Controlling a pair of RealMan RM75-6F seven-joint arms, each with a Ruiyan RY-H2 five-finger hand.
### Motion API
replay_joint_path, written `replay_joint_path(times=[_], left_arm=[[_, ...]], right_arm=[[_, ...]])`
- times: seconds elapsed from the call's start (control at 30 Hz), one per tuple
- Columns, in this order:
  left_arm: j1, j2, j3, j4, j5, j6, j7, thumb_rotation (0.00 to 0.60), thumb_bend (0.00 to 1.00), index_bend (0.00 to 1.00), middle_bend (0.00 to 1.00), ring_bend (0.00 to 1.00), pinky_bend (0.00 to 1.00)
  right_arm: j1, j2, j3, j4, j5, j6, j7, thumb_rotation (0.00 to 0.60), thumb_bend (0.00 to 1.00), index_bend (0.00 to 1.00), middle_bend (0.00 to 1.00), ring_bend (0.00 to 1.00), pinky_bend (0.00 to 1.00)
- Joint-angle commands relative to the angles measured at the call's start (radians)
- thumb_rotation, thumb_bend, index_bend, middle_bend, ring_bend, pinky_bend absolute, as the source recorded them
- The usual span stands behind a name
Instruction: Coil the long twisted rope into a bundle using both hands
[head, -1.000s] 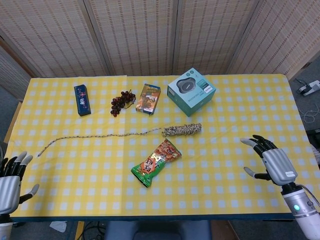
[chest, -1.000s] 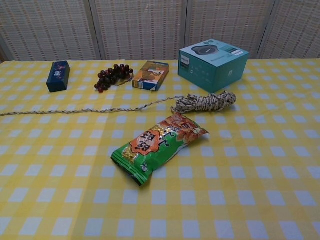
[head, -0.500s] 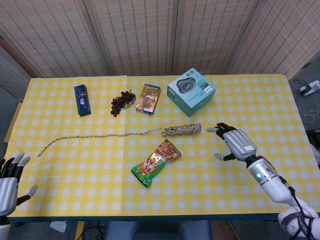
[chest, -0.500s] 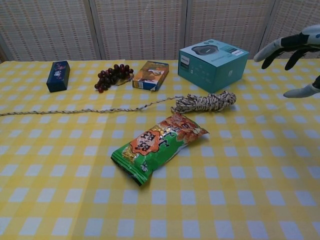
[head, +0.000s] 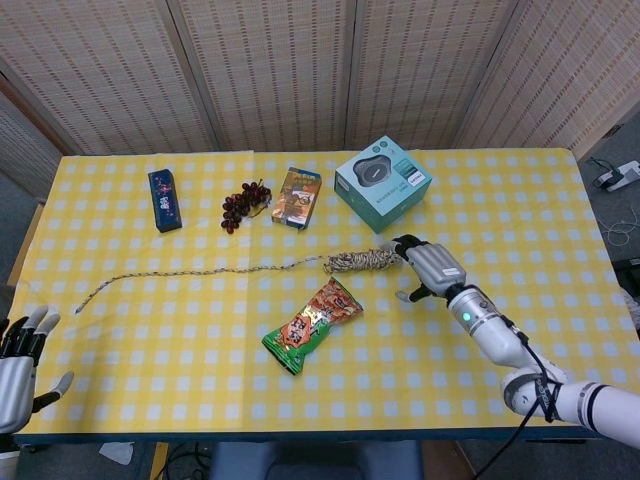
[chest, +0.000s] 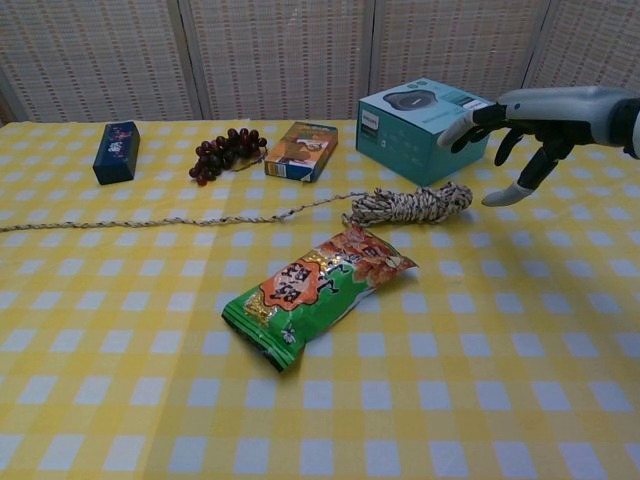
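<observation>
The twisted rope has a coiled bundle (head: 363, 260) (chest: 408, 205) near the table's middle, and a long loose tail (head: 190, 272) (chest: 160, 220) running left to a frayed end (head: 78, 307). My right hand (head: 425, 268) (chest: 520, 125) hovers with fingers spread just right of the bundle, above its right end, and holds nothing. At the bottom left corner of the head view my left hand (head: 18, 370) stays open off the table's near edge, close to the rope's tail.
A green snack bag (head: 312, 325) (chest: 315, 292) lies just in front of the bundle. Behind the rope stand a teal box (head: 382, 183) (chest: 425, 115), a small orange box (head: 296, 197), a bunch of grapes (head: 243, 205) and a dark blue box (head: 164, 199).
My right hand has swept in from the table's right side to just beside the coiled bundle. The left hand has stayed still. The rope has not moved.
</observation>
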Motion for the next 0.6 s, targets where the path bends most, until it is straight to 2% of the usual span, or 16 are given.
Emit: replay_joint_path(times=[0.03,0.6], left_arm=[[0.0,-0.001,0.0,0.001,-0.002,-0.002,0.0,0.6,0.24,0.18,0.09,0.1,0.03],[0.001,-0.005,0.0,0.019,-0.014,-0.013,-0.013,0.6,0.24,0.18,0.09,0.1,0.03]], right_arm=[[0.038,-0.048,0.001,0.058,0.042,-0.029,-0.025,0.6,0.19,0.16,0.16,0.08,0.24],[0.142,-0.204,-0.022,0.294,0.156,-0.121,-0.054,0.6,0.19,0.16,0.18,0.08,0.24]])
